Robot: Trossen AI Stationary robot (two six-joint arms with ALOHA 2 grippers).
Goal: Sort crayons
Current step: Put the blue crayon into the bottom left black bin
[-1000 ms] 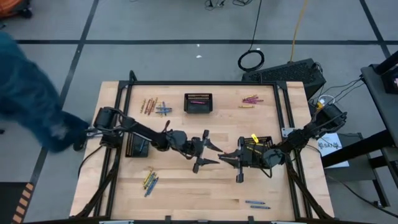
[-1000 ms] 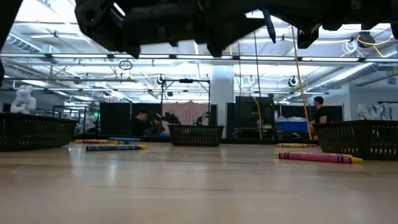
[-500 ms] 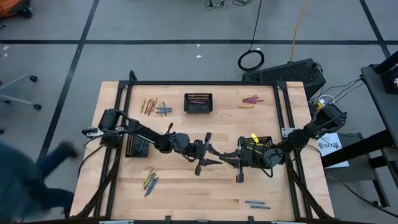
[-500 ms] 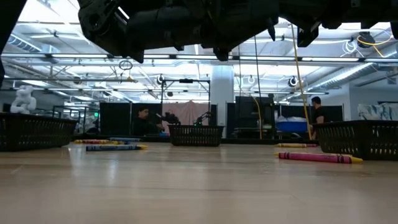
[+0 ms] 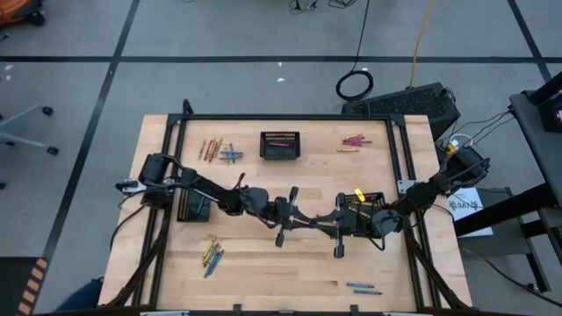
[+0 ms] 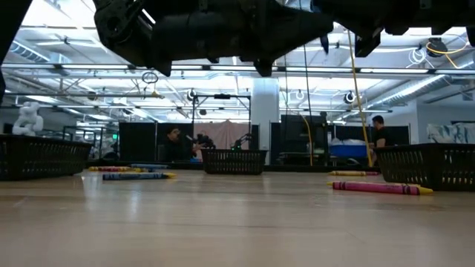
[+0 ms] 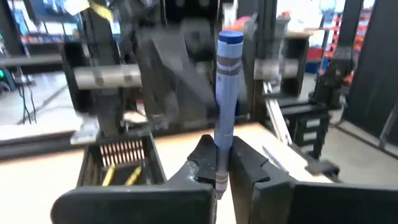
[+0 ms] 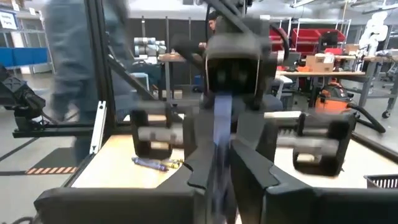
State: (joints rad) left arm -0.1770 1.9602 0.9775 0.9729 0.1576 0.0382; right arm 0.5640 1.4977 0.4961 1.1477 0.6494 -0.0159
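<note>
Along the near edge of the table [image 5: 263, 285], taking the far edge as 12 o'clock, two small groups of crayons lie on the wood: blue ones [image 5: 363, 287] at about 5 o'clock and a mixed yellow and blue bundle [image 5: 212, 254] at about 7 o'clock.

At the centre the two arms meet tip to tip. The left gripper [image 5: 303, 221] reaches in from 9 o'clock and is clamped on a blue crayon [image 7: 225, 93]; its wrist view shows the crayon standing up between the two fingers [image 7: 202, 163], which press it on both sides. The right gripper [image 5: 323, 225] comes from 3 o'clock and has the same blue crayon between its own tips in its wrist view, but whether it presses the crayon or only flanks it cannot be told. The crayon is above the table, not on it.

Beside the arms stand two black baskets: one [image 5: 193, 207] at 9 o'clock, under the left arm, and one [image 5: 364, 204] toward 3 o'clock, with a yellow crayon [image 5: 358, 195] at its rim.

Farther off, a third basket [image 5: 279, 146] sits at 12 o'clock. Mixed crayons [image 5: 219, 150] lie at 11 o'clock, and pink ones [image 5: 354, 140] at 1 o'clock.

Beyond the table, the low view shows two people [image 6: 381, 132] in the room.
</note>
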